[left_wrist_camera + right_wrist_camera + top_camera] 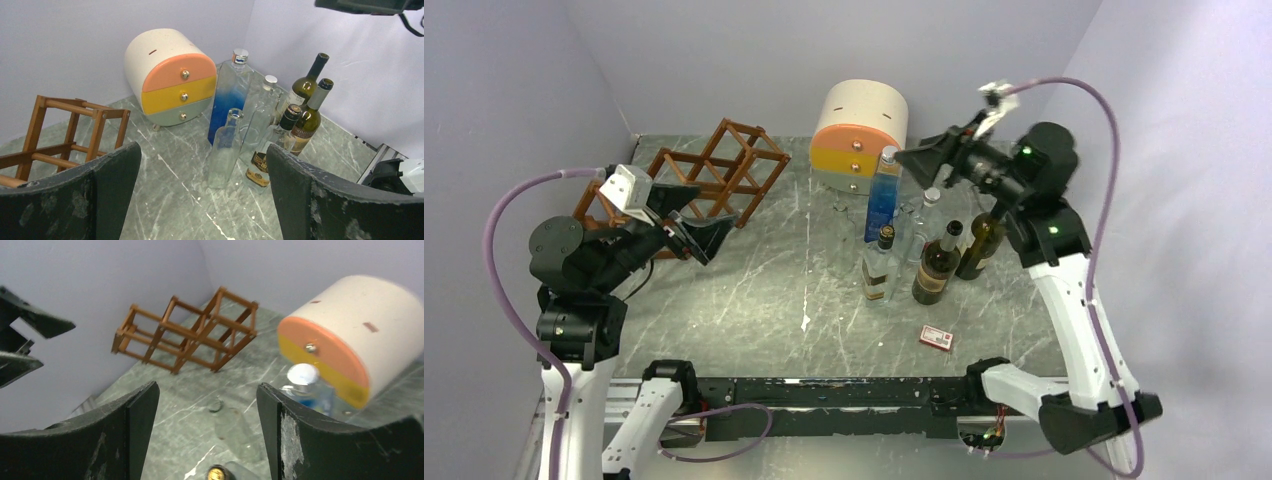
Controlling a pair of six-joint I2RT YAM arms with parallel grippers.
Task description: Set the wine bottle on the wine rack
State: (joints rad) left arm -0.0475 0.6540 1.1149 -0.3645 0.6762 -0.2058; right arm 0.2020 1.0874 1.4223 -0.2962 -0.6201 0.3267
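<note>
Right gripper, spread wide and empty, hovers by the blue bottle's cap. The wine bottle stands upright right of the blue bottle, lower than the gripper.

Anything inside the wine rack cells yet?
No bottle sits in any visible cell of the wine rack; only the table shows through the sticks. From above, the left arm covers the rack's left end.
</note>
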